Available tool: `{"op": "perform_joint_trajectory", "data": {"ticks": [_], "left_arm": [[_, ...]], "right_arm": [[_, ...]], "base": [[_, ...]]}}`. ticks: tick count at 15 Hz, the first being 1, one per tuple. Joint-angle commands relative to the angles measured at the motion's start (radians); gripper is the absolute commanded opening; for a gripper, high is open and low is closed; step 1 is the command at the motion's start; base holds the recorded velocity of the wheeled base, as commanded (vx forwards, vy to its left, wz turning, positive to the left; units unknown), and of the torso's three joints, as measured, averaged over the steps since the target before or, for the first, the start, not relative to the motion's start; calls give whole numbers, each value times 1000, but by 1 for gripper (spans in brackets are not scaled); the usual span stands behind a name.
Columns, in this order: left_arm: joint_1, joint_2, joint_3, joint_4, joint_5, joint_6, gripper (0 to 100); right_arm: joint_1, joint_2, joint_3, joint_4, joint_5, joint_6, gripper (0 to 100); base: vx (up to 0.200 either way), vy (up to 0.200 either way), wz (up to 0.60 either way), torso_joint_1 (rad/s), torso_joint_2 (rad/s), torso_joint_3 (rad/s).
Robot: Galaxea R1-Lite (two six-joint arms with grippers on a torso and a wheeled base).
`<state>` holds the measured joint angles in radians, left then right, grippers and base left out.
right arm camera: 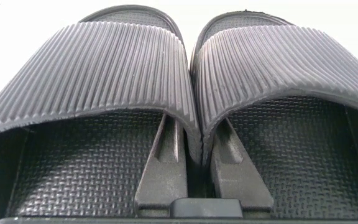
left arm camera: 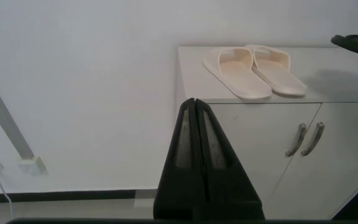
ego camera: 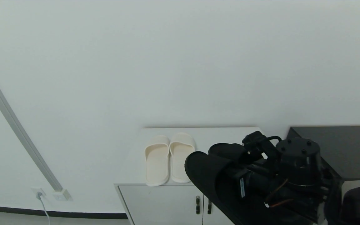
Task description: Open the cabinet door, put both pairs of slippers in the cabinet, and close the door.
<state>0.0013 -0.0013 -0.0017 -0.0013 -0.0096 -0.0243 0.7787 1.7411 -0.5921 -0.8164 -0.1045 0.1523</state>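
Note:
A pair of cream slippers [ego camera: 169,159] lies side by side on top of the white cabinet [ego camera: 158,203], toes toward the wall; the left wrist view shows the cream slippers [left arm camera: 253,70] too. Both cabinet doors are closed, their handles [ego camera: 203,204] meeting in the middle. My right gripper [right arm camera: 194,168] is shut on the pair of black ribbed slippers [right arm camera: 185,81], one finger inside each, pinching their inner walls together. The black slippers [ego camera: 211,172] hang above the cabinet's right front part. My left gripper [left arm camera: 195,124] is shut and empty, low in front of the cabinet's left side.
A dark table [ego camera: 339,147] stands right of the cabinet. On the wall to the left run a slanted grey conduit [ego camera: 14,125] and a socket with a plugged cable [ego camera: 38,194]. Open floor lies left of the cabinet.

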Motion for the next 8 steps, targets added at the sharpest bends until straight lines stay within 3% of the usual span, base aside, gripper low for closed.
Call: {"op": "perform_joint_trajectory", "data": {"ticks": [1, 4, 8], "left_arm": [[0, 1, 0, 0, -1, 0, 0], [0, 1, 0, 0, -3, -2, 0], [0, 1, 0, 0, -3, -2, 0]], "right_arm": [[17, -103, 44, 25, 9, -2, 0], [17, -101, 54, 31, 31, -2, 0], [17, -106, 60, 26, 37, -4, 0]], "base": [[0, 0, 0, 0, 0, 0], [0, 0, 0, 0, 0, 0], [-200, 0, 0, 10, 4, 2]]}}
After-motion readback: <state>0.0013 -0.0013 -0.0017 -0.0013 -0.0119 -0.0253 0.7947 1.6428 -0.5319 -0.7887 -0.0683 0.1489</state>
